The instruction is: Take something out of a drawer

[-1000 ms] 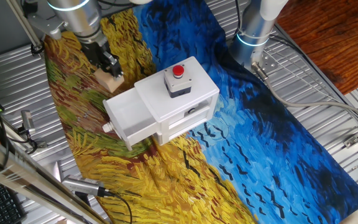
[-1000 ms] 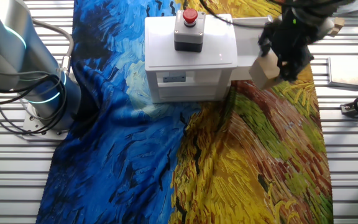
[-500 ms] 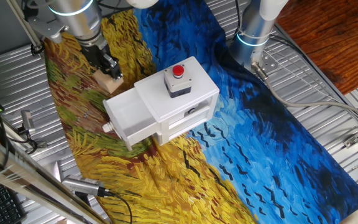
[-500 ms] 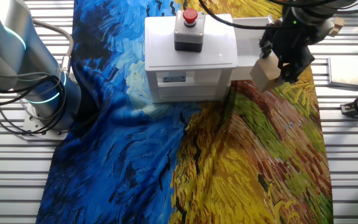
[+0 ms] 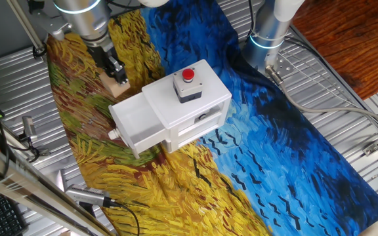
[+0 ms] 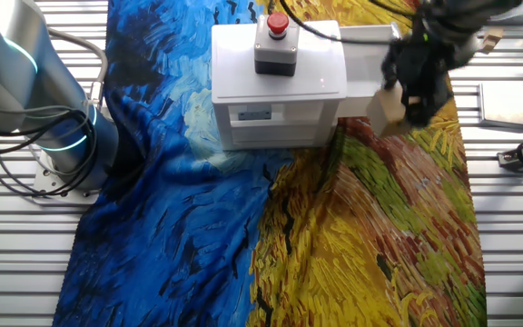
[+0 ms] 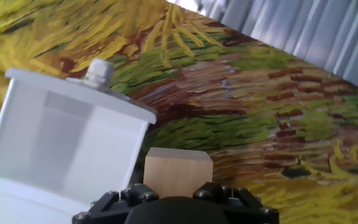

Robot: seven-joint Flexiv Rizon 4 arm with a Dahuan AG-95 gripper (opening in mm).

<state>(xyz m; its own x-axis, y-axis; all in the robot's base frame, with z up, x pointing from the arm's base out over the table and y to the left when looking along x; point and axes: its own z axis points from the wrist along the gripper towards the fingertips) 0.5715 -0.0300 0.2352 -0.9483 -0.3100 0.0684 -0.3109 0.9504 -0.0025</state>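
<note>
Hand view shows the gripper (image 7: 178,202) closed on the wooden block (image 7: 178,173), which sits between its fingers, clear of the open drawer (image 7: 67,140) and above the painted cloth (image 7: 260,124). From the fixed views the block (image 5: 112,84) hangs just beside the drawer (image 5: 135,119), near its back corner. The risk, I'd say, is the block clipping the drawer wall if the arm swings sideways, or slipping loose if the grip is shallow and it tumbles across the cloth. Counting: one block, one white box (image 5: 189,105) with a red button (image 5: 188,75) on top, one pulled-out drawer with one knob (image 7: 98,70), one gripper.
</note>
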